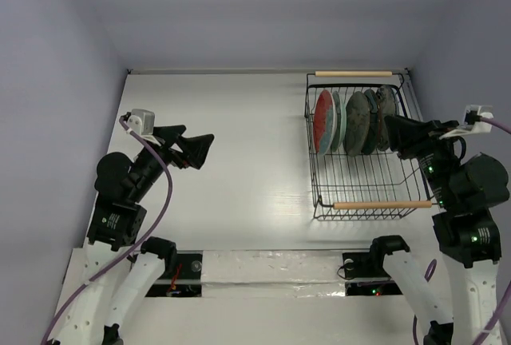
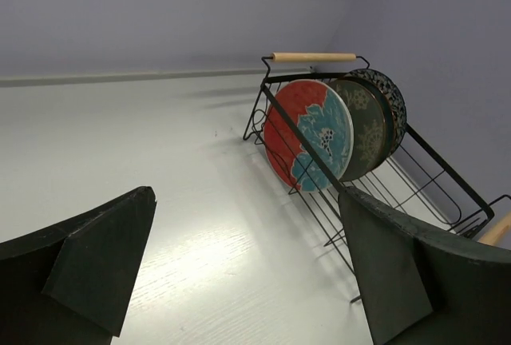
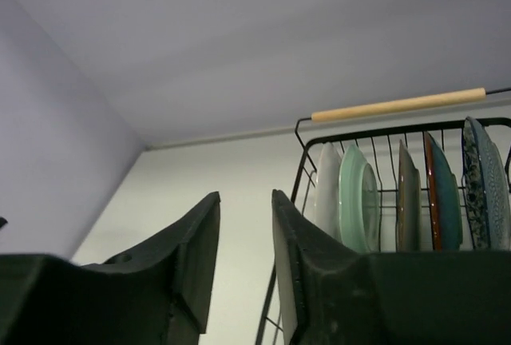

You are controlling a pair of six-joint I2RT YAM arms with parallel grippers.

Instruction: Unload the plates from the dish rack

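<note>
Both arms poised, nothing lifted: the plates point(image 1: 351, 120) stand on edge, packed close, in the far half of the dish rack point(image 1: 309, 161) at the far right of the bench point(image 1: 239, 121). My left end effector point(image 1: 204, 151) hangs wide and empty over bare bench, well left of the rack. My right end effector point(image 1: 395, 136) is at the rack's right side by the outermost plate, its fingers point(image 3: 200, 241) drawn to a narrow gap with nothing between them.

The risk, as I judge it, lies on the right. At that gap a finger would strike a rim rather than straddle it, and with the plates so tightly ranked a nudge could tip one into its neighbour. A finger could also catch the wire and drag the light rack. A glazed plate pinched by its edge may swing or slip.

The red plate point(image 2: 307, 145) faces the left wrist camera plainly, but those behind it overlap. I cannot count them surely or see how their lower edges sit. My right arm covers the rack's right side from above, and my own fingers block its floor in the right wrist view.
</note>
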